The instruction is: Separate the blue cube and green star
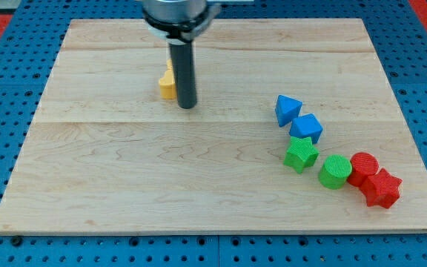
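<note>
Tabletop (124, 185), first item: my tip (187, 106), a bare rod with no end effector to open or close, touching a yellow block (168, 84). It is well apart from the blue cube (306, 127).

Blue cube: touching the green star (301, 154) just below it.

Advice: I would enter the seam between them and push one only.

Count: two blue, counting the blue triangle (287, 108); two green, counting the green cylinder (335, 171); two red; two yellow.

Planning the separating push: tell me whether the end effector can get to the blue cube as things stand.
Probably yes. My tip sits beside a yellow block, far to the view's left of the blue cube, with bare board between. The green star touches the cube's lower side only.
</note>
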You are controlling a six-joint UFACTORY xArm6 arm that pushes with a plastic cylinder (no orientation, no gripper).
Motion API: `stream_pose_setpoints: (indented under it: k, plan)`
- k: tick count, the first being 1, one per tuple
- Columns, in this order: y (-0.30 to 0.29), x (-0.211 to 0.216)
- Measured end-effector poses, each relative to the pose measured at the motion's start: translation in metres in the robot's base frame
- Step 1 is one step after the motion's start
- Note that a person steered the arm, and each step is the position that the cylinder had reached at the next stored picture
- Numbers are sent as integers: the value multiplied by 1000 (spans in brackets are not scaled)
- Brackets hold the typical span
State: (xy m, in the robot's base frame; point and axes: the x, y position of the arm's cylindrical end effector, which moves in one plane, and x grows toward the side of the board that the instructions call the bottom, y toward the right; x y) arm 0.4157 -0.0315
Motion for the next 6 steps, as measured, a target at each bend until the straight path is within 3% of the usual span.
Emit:
stream_pose_setpoints:
  k: [2,4,5,6]
  plan:
    - [155,67]
    - [194,90]
    - [242,82]
    - [235,74]
